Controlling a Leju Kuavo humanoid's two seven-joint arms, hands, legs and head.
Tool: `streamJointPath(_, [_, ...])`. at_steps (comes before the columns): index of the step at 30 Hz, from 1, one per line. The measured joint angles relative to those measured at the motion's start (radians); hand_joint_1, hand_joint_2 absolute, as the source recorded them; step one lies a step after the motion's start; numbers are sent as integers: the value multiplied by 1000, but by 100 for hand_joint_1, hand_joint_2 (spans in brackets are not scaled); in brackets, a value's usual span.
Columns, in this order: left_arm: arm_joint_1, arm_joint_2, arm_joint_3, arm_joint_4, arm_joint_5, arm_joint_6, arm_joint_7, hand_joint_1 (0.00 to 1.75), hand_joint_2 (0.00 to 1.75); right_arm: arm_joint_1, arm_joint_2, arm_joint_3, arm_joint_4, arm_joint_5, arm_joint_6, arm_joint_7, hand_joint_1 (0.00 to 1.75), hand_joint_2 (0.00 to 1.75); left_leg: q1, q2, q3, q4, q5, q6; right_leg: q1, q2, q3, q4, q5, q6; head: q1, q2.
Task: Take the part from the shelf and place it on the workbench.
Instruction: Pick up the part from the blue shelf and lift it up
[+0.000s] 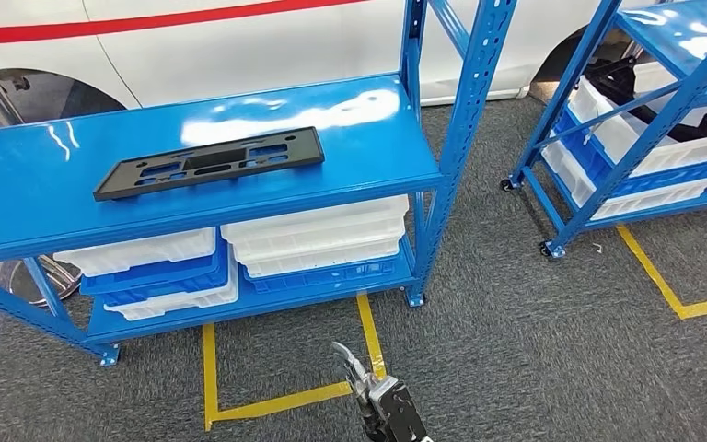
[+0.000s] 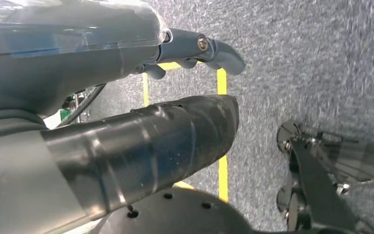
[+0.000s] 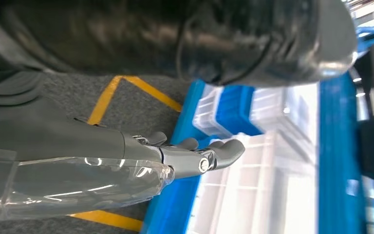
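1. Head view: the part, a flat black plate with cut-outs, lies on the top deck of the blue shelf, its long axis running across the picture and rising slightly toward the right. It sits near the middle of the deck, with bare blue surface all round it and nothing touching it. A hand shows at the bottom edge, low over the grey carpet and well apart from the part; which arm it belongs to I cannot tell from here. The part lies ahead, above and to the left of it. White and blue bins fill the lower deck, and a second shelf stands to the right.

2. Left wrist view: the left hand hangs over carpet and yellow floor tape. Its fingers are fairly straight and hold nothing. The part is not seen here.

3. Right wrist view: the right hand hangs close beside the shelf's lower deck and its bins. Its fingers are fairly straight, slightly apart, and hold nothing.

4. Judgement: the right arm is already moving, the left is at rest. Both arms must rise to the top deck. The right hand seems nearer the shelf, and the open deck leaves room to approach the plate along its long edge.
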Motion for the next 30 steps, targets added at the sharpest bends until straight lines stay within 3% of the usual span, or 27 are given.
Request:
streamJointPath(2, [0,0,-3,0,0,0,0,0,0,0,-6,12,-8,0,0,0,0,0,-1,-1,-69,135,-58,-1,5,0,2,0,-3,-8,0,0])
streamJointPath(3, [1,1,-5,0,0,0,0,0,0,1,-9,16,-10,0,0,0,0,0,-1,-2,-100,191,-72,0,8,1,4,0,-5,-10,0,0])
streamJointPath(4, [1,1,-7,0,0,0,0,0,0,1,-11,21,-11,-1,2,-2,0,0,-1,-2,-116,212,-65,2,11,3,6,0,-7,-12,0,0])
streamJointPath(5, [2,1,-8,0,0,0,1,0,0,2,-14,26,-14,-3,5,-6,0,0,-2,-2,-114,193,-37,5,14,6,10,1,-9,-13,0,0])
streamJointPath(7, [3,2,-10,1,0,0,1,0,0,2,-20,38,-28,-7,14,-17,0,0,-4,-4,-67,70,45,17,17,12,19,1,-14,-13,0,0])
streamJointPath(9, [2,4,-11,2,0,0,2,0,0,2,-28,53,-51,-3,18,-28,0,0,-10,-7,-26,-31,85,26,20,15,19,4,-17,-7,0,0])
streamJointPath(12, [-2,5,-13,3,0,0,2,0,0,3,-46,82,-104,21,10,-36,0,0,-14,-7,-19,-60,85,33,20,15,13,3,-15,7,0,0])
streamJointPath(14, [-3,5,-14,3,0,-2,3,0,0,3,-58,103,-140,36,3,-39,0,0,-9,-4,-14,-71,91,43,20,12,4,26,-34,17,0,0])
streamJointPath(17, [-2,6,-15,3,0,-6,4,0,0,2,-73,126,-174,43,-5,-39,0,0,-7,1,-11,-77,94,53,14,9,-73,192,-120,30,1,0])
streamJointPath(18, [-2,6,-15,3,0,-7,4,0,0,3,-77,132,-180,43,-6,-39,0,0,-8,1,-11,-77,94,54,12,8,-102,250,-139,33,1,0])
streamJointPath(19, [-2,6,-15,3,1,-7,4,0,0,4,-81,137,-185,43,-6,-39,0,0,-8,1,-10,-77,93,54,10,8,-118,280,-140,35,1,0])
streamJointPath(20, [-2,6,-15,3,1,-8,4,0,0,4,-84,142,-189,43,-6,-39,0,0,-8,0,-8,-76,92,54,7,7,-116,272,-121,36,1,0])
streamJointPath(21, [-2,5,-15,3,1,-8,4,0,0,4,-87,146,-194,43,-6,-39,0,0,-8,0,-5,-76,90,52,5,6,-95,224,-86,35,1,0])
streamJointPath(22, [-2,5,-16,3,1,-9,4,0,0,4,-90,150,-198,43,-6,-40,0,0,-7,-1,-2,-75,87,50,4,3,-62,151,-49,34,1,0])
streamJointPath(24, [-2,5,-16,3,1,-10,5,0,0,3,-94,158,-207,48,-5,-42,0,0,-11,-1,1,-71,81,41,7,-1,-6,34,-8,29,0,0])
streamJointPath(28, [-5,5,-21,3,0,-10,10,0,0,0,-102,180,-234,76,-4,-55,0,0,-11,0,0,-67,74,20,10,3,8,0,-5,12,0,0])
streamJointPath(30, [-6,5,-25,3,0,-11,13,0,0,-6,-105,191,-254,93,-1,-58,0,0,-9,-1,-19,-20,40,12,7,2,11,-8,-2,0,0,0])
